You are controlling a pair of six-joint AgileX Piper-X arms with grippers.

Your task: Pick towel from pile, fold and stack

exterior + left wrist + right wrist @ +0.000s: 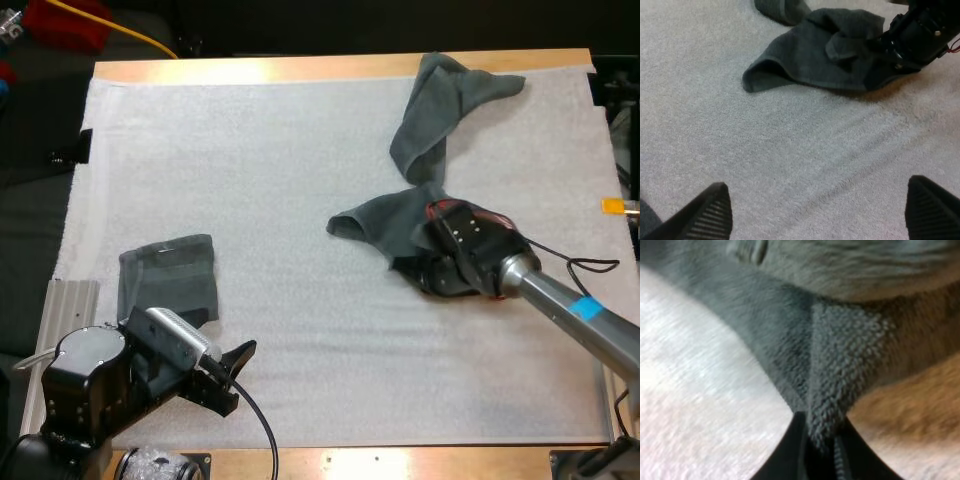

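High view: left gripper [232, 375] at near-left corner of the wooden surface [300, 68], black fingers [705, 215] wide apart over bare white mat [300, 150], holding nothing. Just beyond it, folded dark grey-green towel [170, 280] lies flat on the mat by the left edge. Right of centre, right gripper [432, 272] is clamped on a fold of crumpled dark grey-green towel [375, 222]; right wrist view shows cloth pinched between fingertips [790, 450]. More towel cloth trails to the far edge, right side.
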